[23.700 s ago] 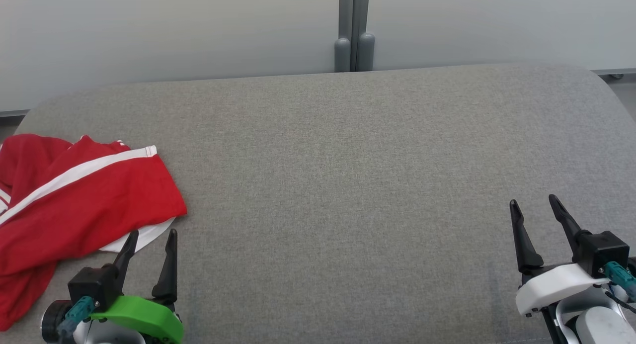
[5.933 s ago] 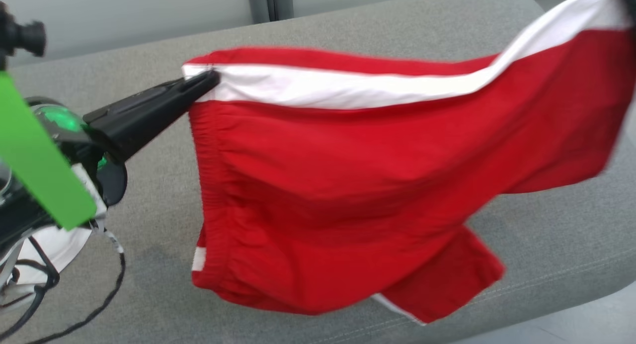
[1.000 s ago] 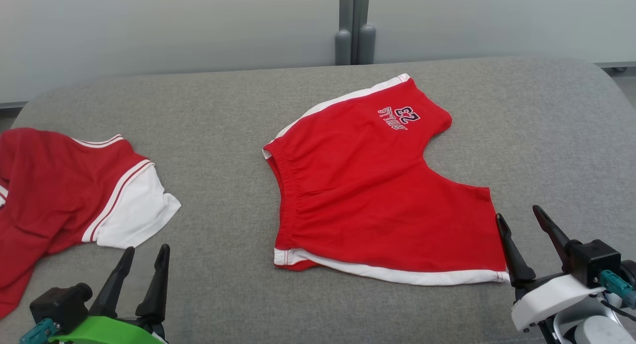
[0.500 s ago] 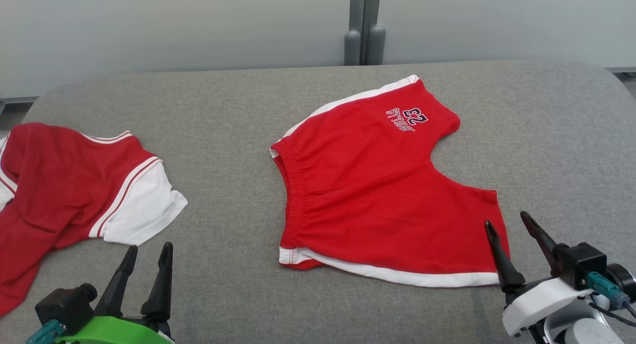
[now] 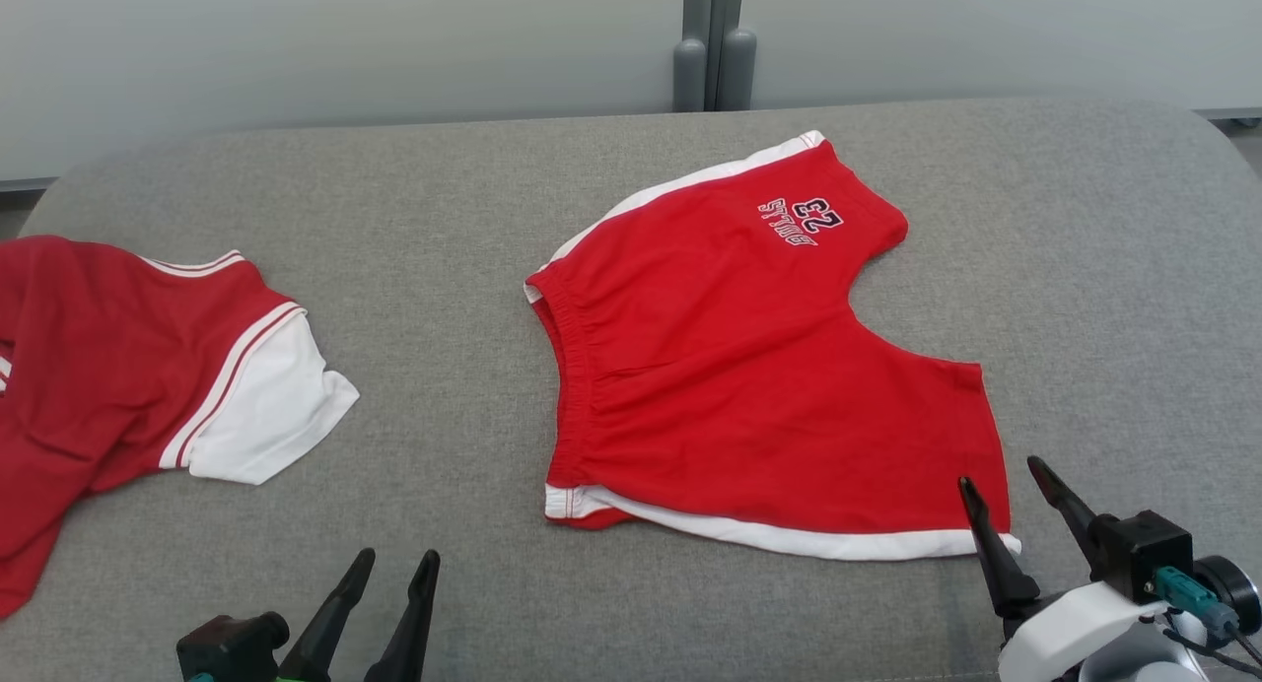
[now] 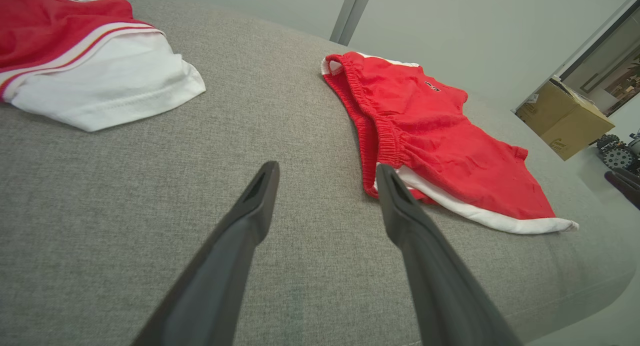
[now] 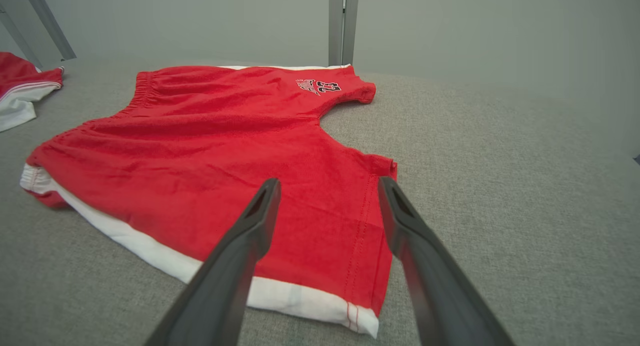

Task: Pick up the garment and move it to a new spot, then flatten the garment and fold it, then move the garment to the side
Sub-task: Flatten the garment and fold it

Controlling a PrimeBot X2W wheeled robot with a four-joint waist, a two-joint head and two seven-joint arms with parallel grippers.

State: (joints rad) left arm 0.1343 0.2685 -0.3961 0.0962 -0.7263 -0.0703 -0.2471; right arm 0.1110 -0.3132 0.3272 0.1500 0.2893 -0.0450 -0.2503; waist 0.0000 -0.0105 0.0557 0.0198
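The garment, red shorts (image 5: 749, 367) with white side stripes and a "23" print, lies spread flat in the middle of the grey cushion (image 5: 454, 219). Its waistband faces left and its legs point right. My left gripper (image 5: 399, 556) is open near the front edge, short of the waistband's near corner; in the left wrist view its fingers (image 6: 326, 168) frame bare cushion just left of the shorts (image 6: 440, 146). My right gripper (image 5: 999, 471) is open at the near leg's hem corner, hovering over the red fabric (image 7: 225, 136) between its fingers (image 7: 328, 182).
A second red and white garment (image 5: 148, 367) lies bunched at the cushion's left end, also seen from the left wrist (image 6: 90, 61). A grey wall with a post (image 5: 710, 41) stands behind. A cardboard box (image 6: 560, 118) sits on the floor beyond the cushion's right end.
My left gripper has moved right, toward the shorts' waistband corner, and sits lower in the head view. The right gripper has dropped slightly by the hem corner. The shorts lie as before.
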